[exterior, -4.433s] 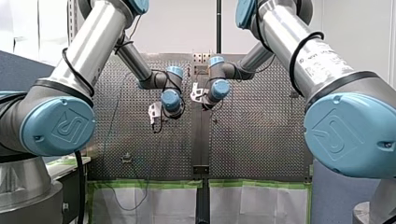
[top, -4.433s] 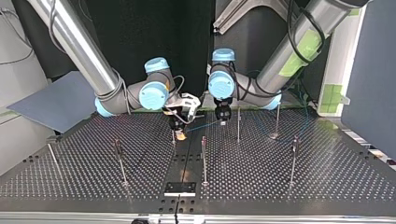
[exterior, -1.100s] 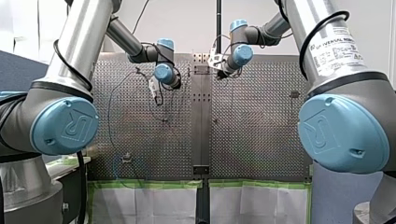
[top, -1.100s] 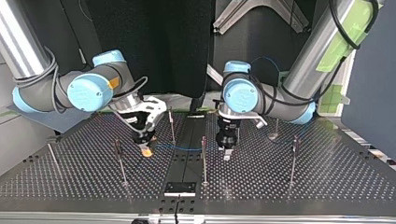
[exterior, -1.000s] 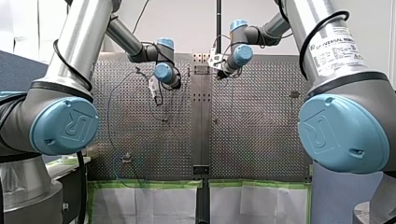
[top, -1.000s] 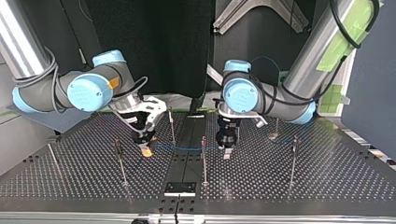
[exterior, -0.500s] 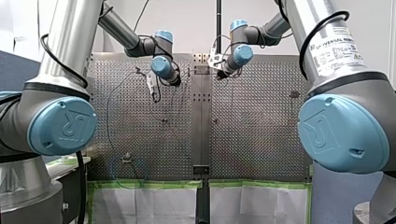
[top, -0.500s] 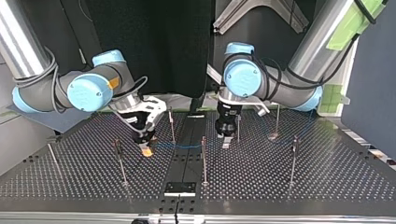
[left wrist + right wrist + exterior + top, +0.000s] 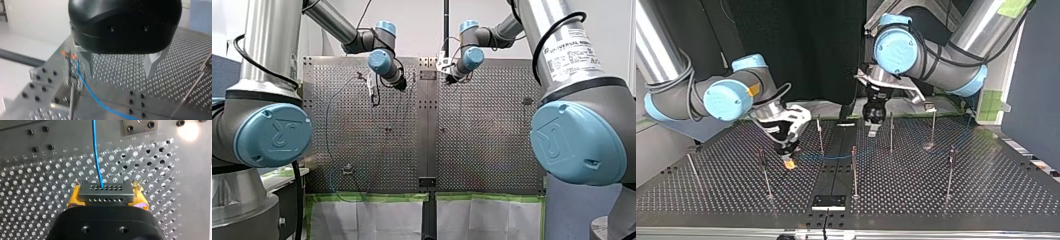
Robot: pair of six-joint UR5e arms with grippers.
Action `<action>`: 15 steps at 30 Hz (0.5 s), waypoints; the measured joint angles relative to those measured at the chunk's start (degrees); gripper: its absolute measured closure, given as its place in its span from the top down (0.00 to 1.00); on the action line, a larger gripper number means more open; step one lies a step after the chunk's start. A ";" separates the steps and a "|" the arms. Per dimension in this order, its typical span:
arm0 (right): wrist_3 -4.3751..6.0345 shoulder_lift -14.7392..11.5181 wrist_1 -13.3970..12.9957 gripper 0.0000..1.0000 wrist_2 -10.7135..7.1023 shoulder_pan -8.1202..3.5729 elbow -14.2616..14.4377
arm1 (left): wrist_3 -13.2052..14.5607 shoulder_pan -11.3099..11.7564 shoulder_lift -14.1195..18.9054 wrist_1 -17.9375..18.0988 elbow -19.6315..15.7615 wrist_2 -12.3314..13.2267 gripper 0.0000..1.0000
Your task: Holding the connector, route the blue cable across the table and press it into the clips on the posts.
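We have the connector [image 9: 105,192] pinched in our right gripper [image 9: 106,188], with a yellow pad [image 9: 73,196] pressed on each end of it. In the top view that gripper sits low over the table [image 9: 946,210], to the left of the middle post [image 9: 854,172] and a little behind it. The cable [image 9: 95,150] leaves the connector's face straight ahead of the gripper. In the top view it runs about level across to the middle post and meets it near its upper end. From there it goes on to the right, thin and faint, toward the posts beyond. Whether it sits in a clip at the middle post we cannot tell. Our left gripper [image 9: 120,75] hangs well above the table, behind the middle post and slightly right of it. Its metal fingers [image 9: 151,65] are spread with nothing between them. In the left wrist view, the cable climbs to the head of a post [image 9: 71,97] just beside one finger, and that spot is blurred.
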 joint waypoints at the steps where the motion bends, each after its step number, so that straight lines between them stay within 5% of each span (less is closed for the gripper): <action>1: 0.00 -0.02 0.03 0.00 0.01 -0.12 0.00 | 0.34 -0.35 0.44 0.01 0.02 -0.19 0.99; 10: -0.06 -0.54 0.10 0.00 0.13 -1.06 0.02 | 1.37 -4.38 4.49 1.53 2.48 -3.82 0.99; 15: -0.21 -0.64 0.12 0.00 0.11 -1.12 0.05 | 1.84 -6.87 4.04 1.11 4.79 -6.20 0.99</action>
